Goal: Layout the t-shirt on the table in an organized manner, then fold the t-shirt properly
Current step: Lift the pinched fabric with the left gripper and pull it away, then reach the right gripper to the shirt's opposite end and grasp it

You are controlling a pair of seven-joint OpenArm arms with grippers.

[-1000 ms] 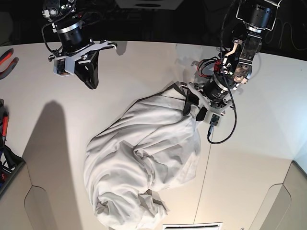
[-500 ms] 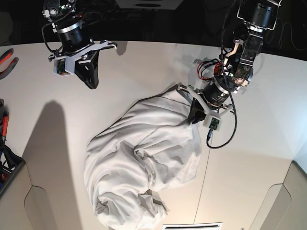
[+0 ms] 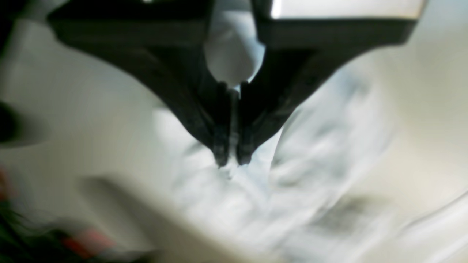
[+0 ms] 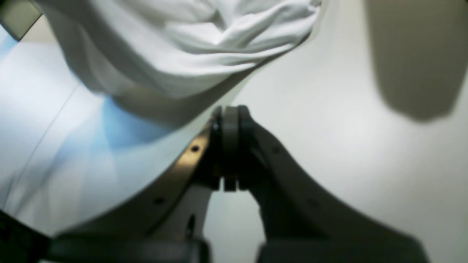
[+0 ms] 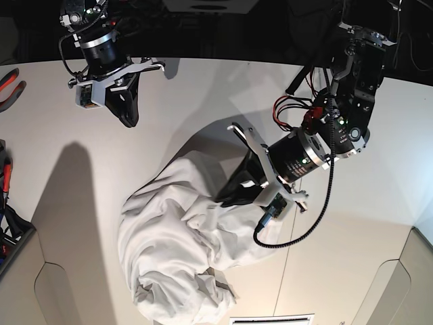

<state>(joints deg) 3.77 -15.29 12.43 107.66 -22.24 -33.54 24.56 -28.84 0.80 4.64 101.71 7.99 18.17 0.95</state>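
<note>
Right gripper [image 5: 127, 115], black two-fingered pincer on a white bracket: jaws pressed together on nothing, seen from the right wrist with no cloth between them. It hangs above bare table, well apart from the garment, presumably parked until a second corner is wanted.

Large plain white thin-fabric t-shirt [image 5: 183, 250]: a wrinkled heap below and to the right of that pincer, not yet laid flat. Its upper edge rises in a peak toward the other pincer.

Left gripper [image 5: 238, 191], matching black pincer on a silver-and-black wrist: jaws closed on a pinch of the t-shirt. In the blurred left wrist view a sliver of white cloth shows between the tips, with more cloth streaming below. Judgement: the hold serves to drag that edge out of the heap for spreading.

Very large matte off-white table [image 5: 203, 95]: lies under both pincers; a thin dark seam runs below the left gripper.
</note>
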